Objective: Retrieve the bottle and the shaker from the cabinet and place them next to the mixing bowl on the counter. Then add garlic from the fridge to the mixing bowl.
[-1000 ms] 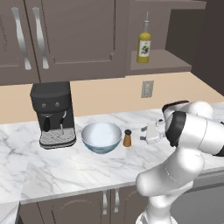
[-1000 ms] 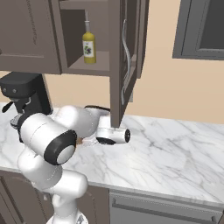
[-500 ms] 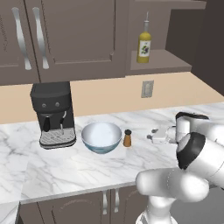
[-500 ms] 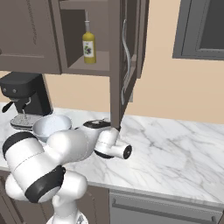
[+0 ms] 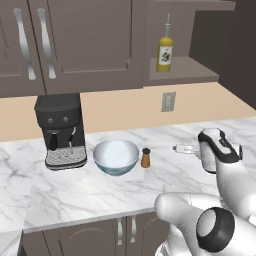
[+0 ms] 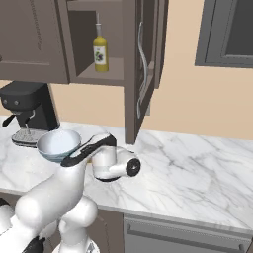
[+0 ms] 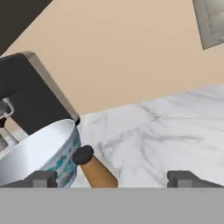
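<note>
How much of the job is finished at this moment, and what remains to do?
Done: the small orange-brown shaker stands beside the pale blue-grey mixing bowl on the white marble counter. In hand: nothing; the gripper is open. Left: the slim yellow bottle is on the cabinet shelf; garlic comes after.

Bare counter [image 5: 165, 172] right of shaker [image 5: 145, 158]; mixing bowl [image 5: 116, 157] crowds its left.

Arm reached low and level, jaws wide apart

The white arm rose from the base, bent at a dark elbow joint and stretched its hand out sideways (roughly level), ending in the gripper [image 7: 113, 178], whose two small dark fingertips [image 7: 43, 178] stood far apart with nothing held between them.
</note>
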